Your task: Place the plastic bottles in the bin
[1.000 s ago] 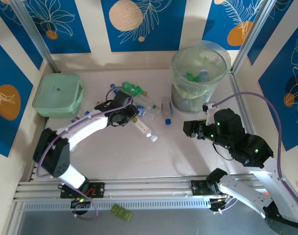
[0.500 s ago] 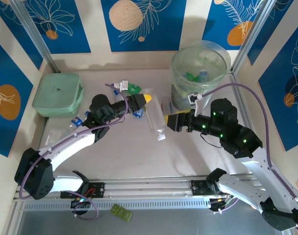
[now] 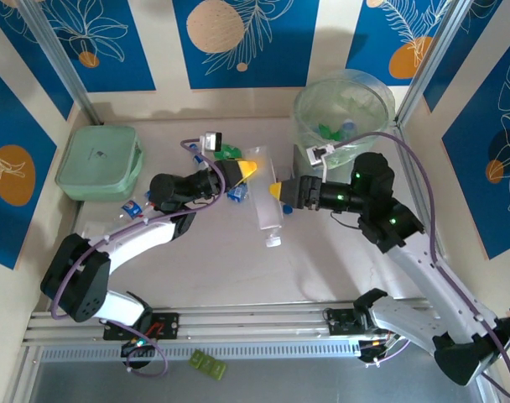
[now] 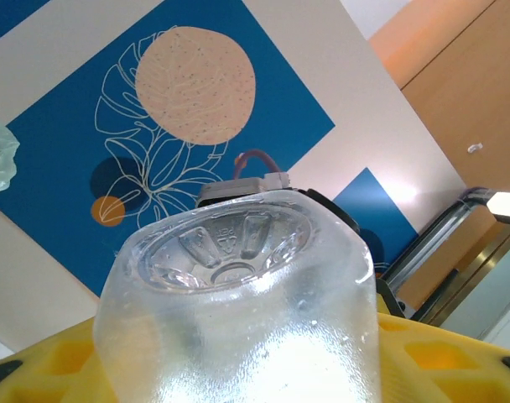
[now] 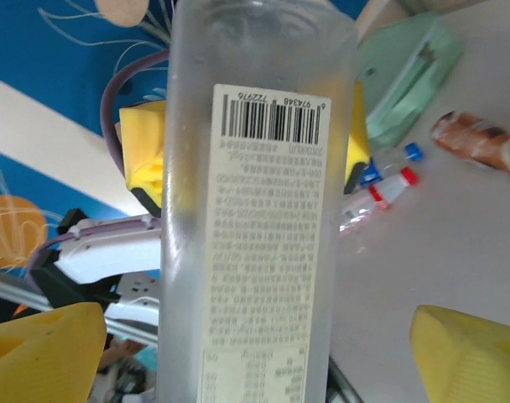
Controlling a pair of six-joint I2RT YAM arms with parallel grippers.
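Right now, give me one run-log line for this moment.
left gripper: shut on clear bottle | right gripper: open, straddling bottle | bin: bottle not yet in

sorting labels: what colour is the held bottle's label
The bottle's label is cream with black barcode print; right wrist view best.

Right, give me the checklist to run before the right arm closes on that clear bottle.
1. Left fingers clamped on the clear bottle: ok, it sits between them.
2. Right fingers open: ok, wide apart.
3. Bottle between the right fingers: ok, one finger on each side, neither touching it.
4. Bottle lifted off the table: cannot tell.
5. Bin mouth open: ok, bottles already lie inside.
6. Table cleared of bottles: not ok, loose bottles lie near the pale-green box.
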